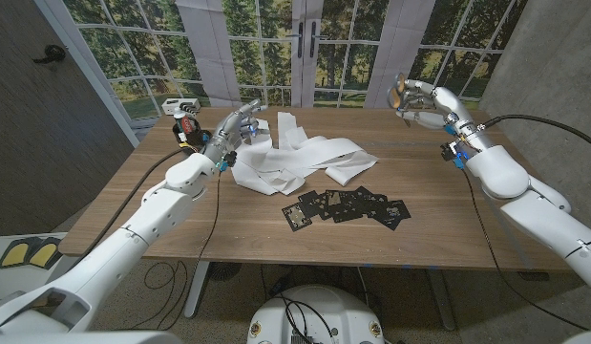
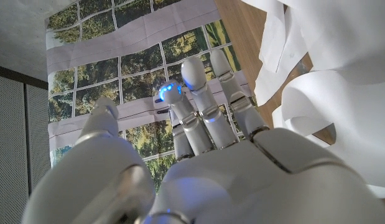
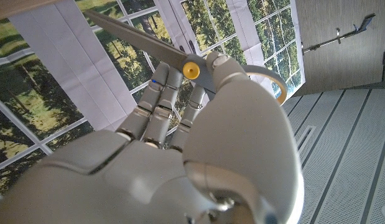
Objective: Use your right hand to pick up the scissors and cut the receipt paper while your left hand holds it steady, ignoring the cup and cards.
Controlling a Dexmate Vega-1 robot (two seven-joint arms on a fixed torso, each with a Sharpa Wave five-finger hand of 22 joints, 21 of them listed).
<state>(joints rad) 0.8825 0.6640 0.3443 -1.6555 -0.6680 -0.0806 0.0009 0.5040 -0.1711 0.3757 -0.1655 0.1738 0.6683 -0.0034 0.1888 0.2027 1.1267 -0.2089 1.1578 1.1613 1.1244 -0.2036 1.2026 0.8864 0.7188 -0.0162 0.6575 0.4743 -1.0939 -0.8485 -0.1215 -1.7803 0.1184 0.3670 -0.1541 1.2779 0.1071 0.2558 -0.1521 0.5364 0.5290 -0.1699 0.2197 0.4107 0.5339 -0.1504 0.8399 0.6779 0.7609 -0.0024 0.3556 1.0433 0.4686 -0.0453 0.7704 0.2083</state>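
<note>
1. We see a wooden table [image 1: 438, 215] with a brown, grained top, standing before a wall printed with a window and forest scene; a grey door with a lever handle stands off to one side.
2. The receipt paper [image 1: 295, 158] is our landmark: a long white strip, smooth and thin, heaped in loose loops and folds near the middle of the table.
3. Just in front of the paper lies a scatter of cards [image 1: 348, 205], flat, black and square with pale markings, overlapping one another.
4. Beyond the paper's far left end stands a small cup [image 1: 187, 126] with red and dark print.
5. Our left hand [image 1: 233, 129], glossy white with grey jointed fingers, sits at the paper's left end; its fingers [image 2: 198, 93] reach out straight and close together, and they do not pinch the paper.
6. Our right hand [image 1: 414, 100] is raised well to the right of the paper, gripping the scissors [image 3: 180, 59]: grey metal blades, a yellow pivot, a pale loop handle.
</note>
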